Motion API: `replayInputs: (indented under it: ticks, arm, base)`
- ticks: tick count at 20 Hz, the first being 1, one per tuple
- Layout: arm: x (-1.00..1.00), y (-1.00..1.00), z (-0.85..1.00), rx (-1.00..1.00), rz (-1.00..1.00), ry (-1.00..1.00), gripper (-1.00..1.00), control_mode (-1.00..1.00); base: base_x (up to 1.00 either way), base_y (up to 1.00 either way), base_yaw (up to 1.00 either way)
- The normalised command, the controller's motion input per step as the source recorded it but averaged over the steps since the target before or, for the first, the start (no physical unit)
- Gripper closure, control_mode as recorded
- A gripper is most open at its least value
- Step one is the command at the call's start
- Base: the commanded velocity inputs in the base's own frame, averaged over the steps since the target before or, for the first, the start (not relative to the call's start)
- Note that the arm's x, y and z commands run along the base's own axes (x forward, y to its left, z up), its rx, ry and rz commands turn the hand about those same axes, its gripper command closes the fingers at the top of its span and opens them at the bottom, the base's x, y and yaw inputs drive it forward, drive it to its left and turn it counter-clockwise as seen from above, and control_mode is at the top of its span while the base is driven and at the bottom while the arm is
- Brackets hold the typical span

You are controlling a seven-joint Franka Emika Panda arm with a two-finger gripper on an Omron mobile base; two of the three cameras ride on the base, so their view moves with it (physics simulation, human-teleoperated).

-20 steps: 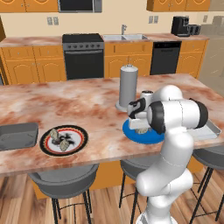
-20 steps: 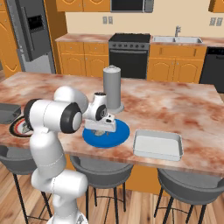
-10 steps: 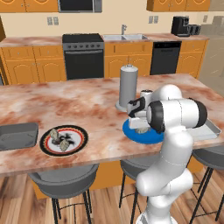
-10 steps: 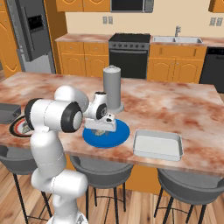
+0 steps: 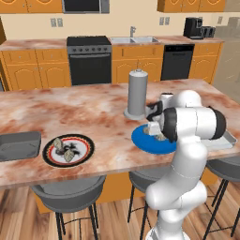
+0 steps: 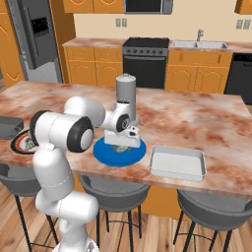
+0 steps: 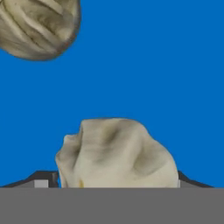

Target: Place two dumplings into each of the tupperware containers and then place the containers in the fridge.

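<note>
Hand view, tool (image 7: 117, 183) straddling dumpling (image 7: 116, 153)

The marble island (image 5: 93, 112) carries a blue plate (image 5: 149, 141) near its front edge. Just behind the plate stands a grey canister (image 5: 137, 93). Well left of it lies a black-rimmed plate (image 5: 85, 149), and further left a dark grey tray (image 5: 18, 144). Right of the blue plate lies a pale tray (image 6: 178, 162).

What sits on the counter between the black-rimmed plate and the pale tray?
The round blue plate, in the right base view, with the end effector over it. Bare marble counter separates it from the pale tray.
</note>
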Motion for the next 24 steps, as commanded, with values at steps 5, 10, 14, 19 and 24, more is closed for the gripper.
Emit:
replayInputs:
  ticks: [5,10,14,19,24]
  arm:
    - [-0.06,-0.96,0.38,0.01,0.00,0.06,1.00,-1.00]
    - [-0.21,-0.79,0.12,0.04,-0.03,0.06,1.00,-1.00]
    - [-0.15,-0.80,0.05,0.10,-0.02,0.01,1.00,-1.00]
    - [0.00,-0.61,0.01,0.05,0.00,0.00,1.00,-1.00]
    - [0.02,-0.32,-0.24,0.01,0.00,0.00,1.00,-1.00]
  base:
    - [0.00,0.00,0.00]
    - [0.00,0.00,0.00]
    - [0.00,0.00,0.00]
    - [0.00,0.00,0.00]
    - [0.00,0.00,0.00]
